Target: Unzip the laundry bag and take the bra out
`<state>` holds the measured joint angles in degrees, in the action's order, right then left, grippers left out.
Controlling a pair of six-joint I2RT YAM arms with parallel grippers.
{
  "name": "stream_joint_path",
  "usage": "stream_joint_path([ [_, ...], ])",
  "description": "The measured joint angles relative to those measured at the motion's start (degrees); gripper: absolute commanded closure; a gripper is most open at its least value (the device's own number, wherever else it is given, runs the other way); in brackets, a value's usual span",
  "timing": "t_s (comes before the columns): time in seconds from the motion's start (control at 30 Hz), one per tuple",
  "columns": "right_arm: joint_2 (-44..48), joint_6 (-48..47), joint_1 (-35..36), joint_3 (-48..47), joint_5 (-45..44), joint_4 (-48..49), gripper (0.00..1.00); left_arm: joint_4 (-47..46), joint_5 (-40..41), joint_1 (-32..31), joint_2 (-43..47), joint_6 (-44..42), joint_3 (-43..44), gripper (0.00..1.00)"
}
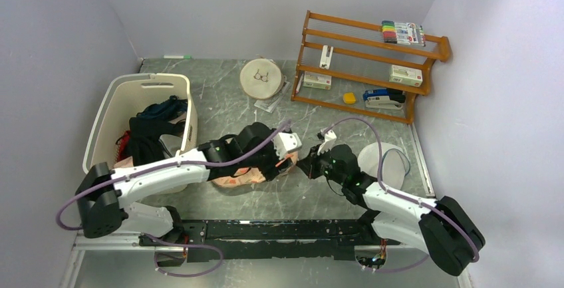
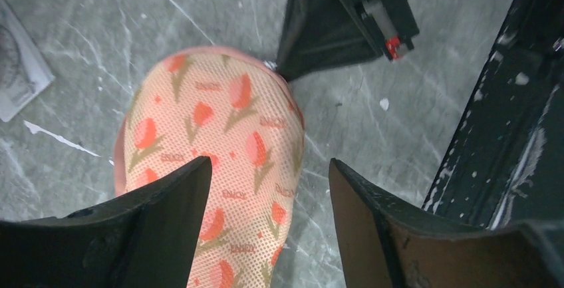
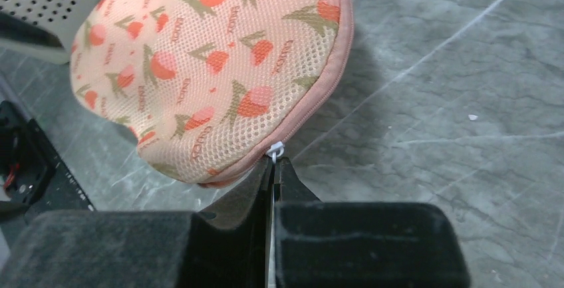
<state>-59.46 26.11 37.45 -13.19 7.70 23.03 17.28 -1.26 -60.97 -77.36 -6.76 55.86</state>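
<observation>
Just below and left of the middle of the frame, the rounded mesh laundry bag [image 3: 213, 68] hides its contents; the right gripper [image 3: 273, 168] pinches its small white zipper pull [image 3: 275, 148], and the left gripper [image 2: 269, 165] stands wide open, holding nothing.

Left arm [image 1: 159, 173] jaws gape; right arm [image 1: 399, 201] jaws pinched

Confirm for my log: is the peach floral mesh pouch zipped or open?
Zipped where visible: the peach floral mesh pouch shows a closed pink seam; right pincer pinches its white pull.
</observation>
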Motion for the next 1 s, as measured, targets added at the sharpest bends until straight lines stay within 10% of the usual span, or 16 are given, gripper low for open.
stream_joint_path([
  [0.23, 1.55, 0.02, 0.02, 0.39, 5.05, 0.63, 1.00, -4.79, -3.23, 1.31, 7.37, 6.01, -1.66, 0.02],
  [0.63, 6.78, 0.15, 0.13, -0.81, 8.50, -4.22, 1.00, -9.42, 1.01, 1.27, 24.57, 30.75, -16.31, 0.06],
  [1.0, 8.31, 0.13, 0.85, 0.68, 12.68, -3.23, 1.00, -4.33, 4.46, 0.85, 14.62, 31.98, -13.03, 0.12],
])
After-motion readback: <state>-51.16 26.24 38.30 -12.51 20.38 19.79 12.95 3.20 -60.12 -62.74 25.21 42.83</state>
